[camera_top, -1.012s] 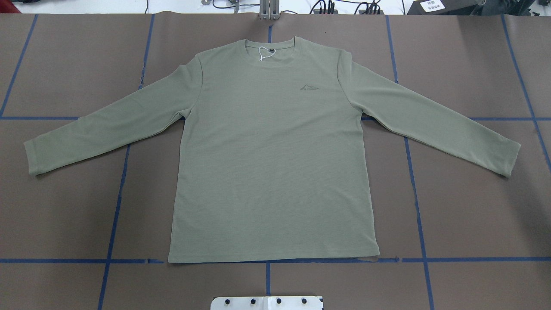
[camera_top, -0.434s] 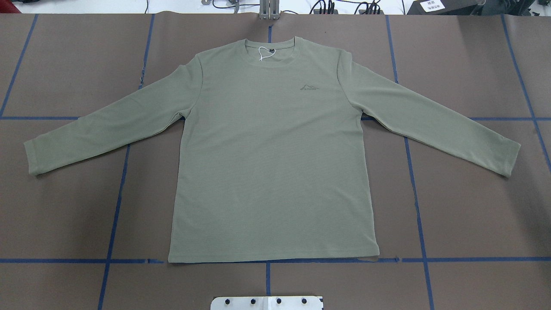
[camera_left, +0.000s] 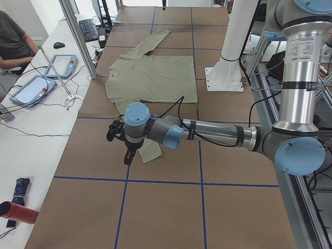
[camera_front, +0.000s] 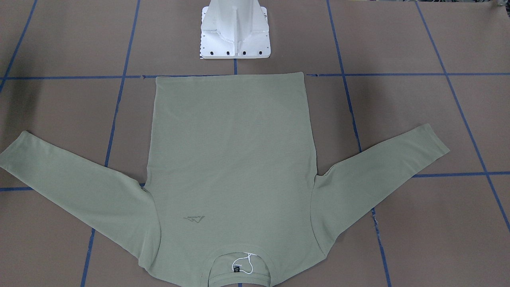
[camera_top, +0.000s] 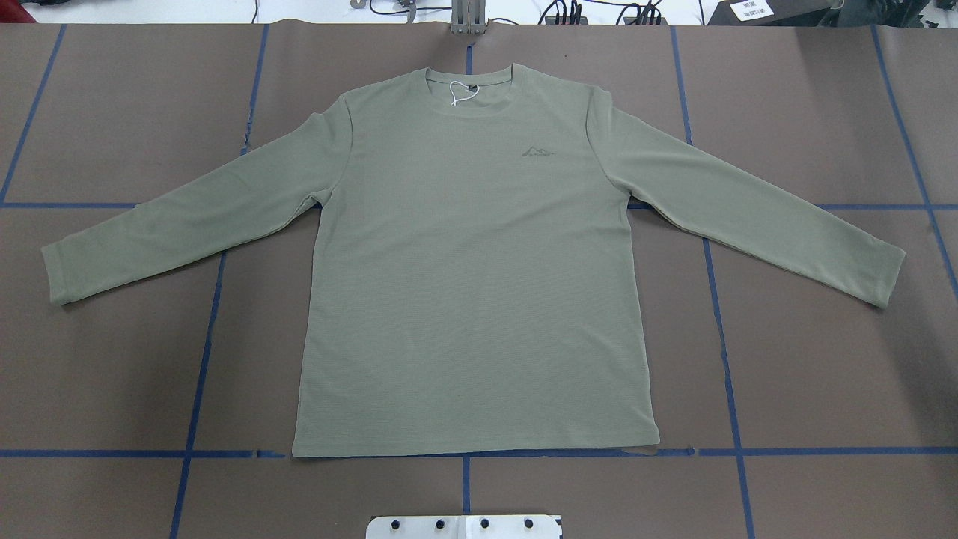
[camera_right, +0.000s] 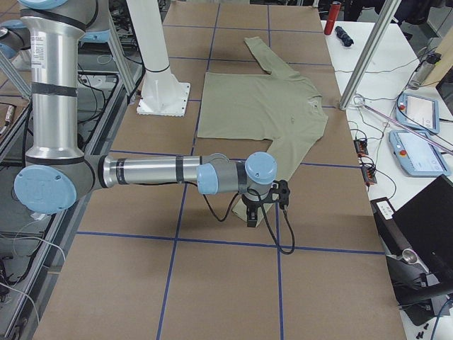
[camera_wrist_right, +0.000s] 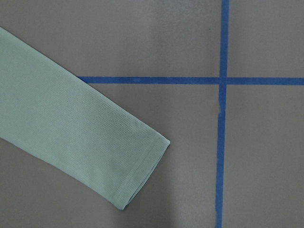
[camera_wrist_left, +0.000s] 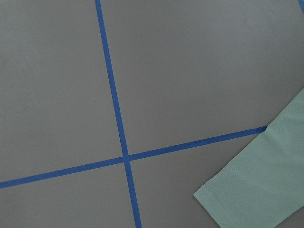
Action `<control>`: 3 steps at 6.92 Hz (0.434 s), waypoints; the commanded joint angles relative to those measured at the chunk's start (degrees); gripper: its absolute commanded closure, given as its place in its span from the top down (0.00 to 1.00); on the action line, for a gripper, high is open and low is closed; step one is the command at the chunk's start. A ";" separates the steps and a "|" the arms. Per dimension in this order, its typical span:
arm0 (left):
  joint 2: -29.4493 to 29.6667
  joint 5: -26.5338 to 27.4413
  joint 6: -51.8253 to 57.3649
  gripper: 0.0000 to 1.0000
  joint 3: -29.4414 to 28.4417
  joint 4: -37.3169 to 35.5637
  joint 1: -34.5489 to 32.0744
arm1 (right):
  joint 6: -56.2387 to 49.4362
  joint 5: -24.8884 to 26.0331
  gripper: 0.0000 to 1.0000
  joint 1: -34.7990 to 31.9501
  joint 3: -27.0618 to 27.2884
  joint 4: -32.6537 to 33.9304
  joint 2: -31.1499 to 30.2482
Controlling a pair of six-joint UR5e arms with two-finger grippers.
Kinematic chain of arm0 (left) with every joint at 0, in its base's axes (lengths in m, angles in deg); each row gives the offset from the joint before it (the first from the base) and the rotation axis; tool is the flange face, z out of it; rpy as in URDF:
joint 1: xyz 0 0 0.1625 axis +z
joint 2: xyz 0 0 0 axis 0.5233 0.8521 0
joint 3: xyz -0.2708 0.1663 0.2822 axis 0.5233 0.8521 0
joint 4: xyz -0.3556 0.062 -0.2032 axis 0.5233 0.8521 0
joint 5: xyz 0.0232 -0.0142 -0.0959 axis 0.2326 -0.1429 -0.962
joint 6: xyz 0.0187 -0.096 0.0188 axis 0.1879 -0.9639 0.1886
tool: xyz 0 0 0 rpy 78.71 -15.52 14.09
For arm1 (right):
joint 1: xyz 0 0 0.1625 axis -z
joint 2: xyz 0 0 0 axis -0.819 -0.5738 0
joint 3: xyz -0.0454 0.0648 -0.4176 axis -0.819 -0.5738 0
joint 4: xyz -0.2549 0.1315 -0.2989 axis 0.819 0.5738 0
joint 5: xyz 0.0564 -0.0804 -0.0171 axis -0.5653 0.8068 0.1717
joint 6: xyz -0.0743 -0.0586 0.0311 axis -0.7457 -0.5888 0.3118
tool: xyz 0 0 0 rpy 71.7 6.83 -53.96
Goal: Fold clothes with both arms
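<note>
My left fingers, black and pointing down, hang well above the brown paper-covered counter at the end of my grey-and-silver left arm. They show only from the side, so I cannot tell whether they are parted or closed. The same goes for my right fingers on my grey-and-silver right arm.

Under my left wrist, a sleeve's left cuff lies at the lower right of the view, near a crossing of the blue tape lines. Under my right wrist, the right cuff lies flat beside another crossing.

Both cuffs belong to the pale sage-green long-sleeved knit shirt. It is spread flat and front up in the counter's middle, with its sleeves angled out to either side. Its hem lies towards me, near the white metal pedestal, and its crew neck points away.

A small tonal chest logo shows on the front. Inside the collar are a black neck label and a white string loop.
</note>
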 commanded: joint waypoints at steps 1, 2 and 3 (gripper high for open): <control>-0.58 -2.03 -0.11 1.00 0.57 2.67 0.03 | 7.65 -0.04 0.98 4.59 -10.19 -16.77 0.68; -0.58 -2.22 -0.11 1.00 0.49 2.86 0.12 | 16.21 0.22 0.96 6.61 -14.07 -26.08 1.03; -0.67 -2.22 -0.02 1.00 0.57 2.86 0.12 | 22.48 1.71 0.96 9.41 -16.98 -32.79 1.91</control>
